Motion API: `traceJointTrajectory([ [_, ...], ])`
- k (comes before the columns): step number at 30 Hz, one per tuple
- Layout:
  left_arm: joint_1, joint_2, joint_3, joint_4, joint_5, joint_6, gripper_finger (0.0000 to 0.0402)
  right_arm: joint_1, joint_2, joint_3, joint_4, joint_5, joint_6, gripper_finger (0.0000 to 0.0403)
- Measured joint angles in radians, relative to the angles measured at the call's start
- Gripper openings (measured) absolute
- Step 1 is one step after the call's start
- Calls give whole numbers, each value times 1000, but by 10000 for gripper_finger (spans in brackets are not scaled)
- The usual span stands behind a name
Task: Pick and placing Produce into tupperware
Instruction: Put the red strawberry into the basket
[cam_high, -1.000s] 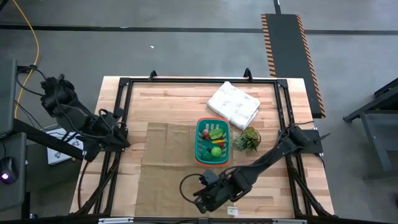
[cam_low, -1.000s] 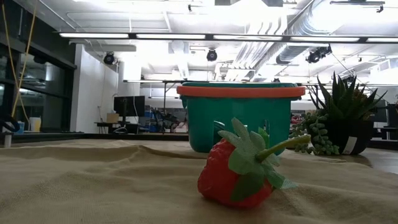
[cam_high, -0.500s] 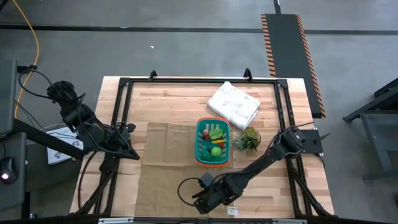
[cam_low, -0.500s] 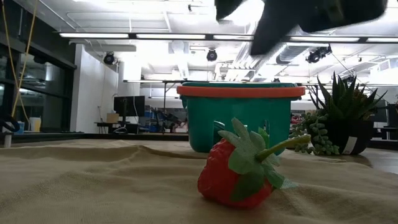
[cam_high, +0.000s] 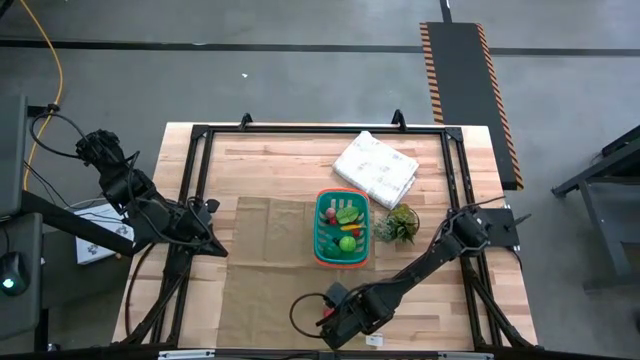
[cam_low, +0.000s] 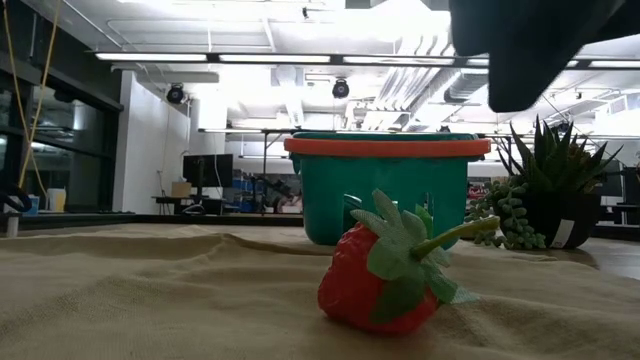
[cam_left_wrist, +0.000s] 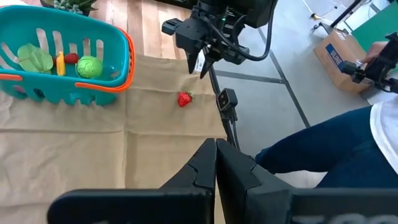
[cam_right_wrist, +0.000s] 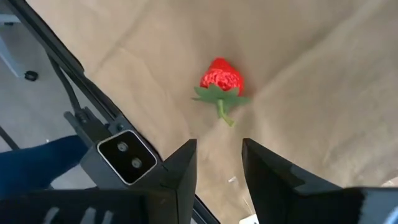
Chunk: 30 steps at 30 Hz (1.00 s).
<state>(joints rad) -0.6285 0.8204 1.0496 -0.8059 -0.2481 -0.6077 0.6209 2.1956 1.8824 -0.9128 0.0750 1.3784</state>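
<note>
The strawberry lay alone on the tan cloth near the table's front edge, open cloth all round it; the right gripper hung above it, fingers apart, holding nothing. The teal basket stood farther back at the cloth's right edge, already containing green pieces, a red berry and a yellow-orange piece; a small spiky plant stood just beside it, a white cloth bundle behind. The left gripper waited at the table's left side, fingers pressed together. The low view showed the strawberry clear in front of the basket, only a dark blur above, probably the right arm; both wrist views showed a person's blue-clad leg beyond the table.
</note>
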Motion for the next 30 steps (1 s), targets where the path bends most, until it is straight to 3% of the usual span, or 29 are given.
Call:
traceJointTrajectory([
  [10,0,0,0,-2,-8,-8,1,-23,0,0,-13,-10,-8,119],
  [22,0,0,0,-4,-9,-27,1,-34,0,0,21,-26,170,119],
  [30,0,0,0,-15,-8,-26,1,-34,0,0,39,-24,-21,119],
])
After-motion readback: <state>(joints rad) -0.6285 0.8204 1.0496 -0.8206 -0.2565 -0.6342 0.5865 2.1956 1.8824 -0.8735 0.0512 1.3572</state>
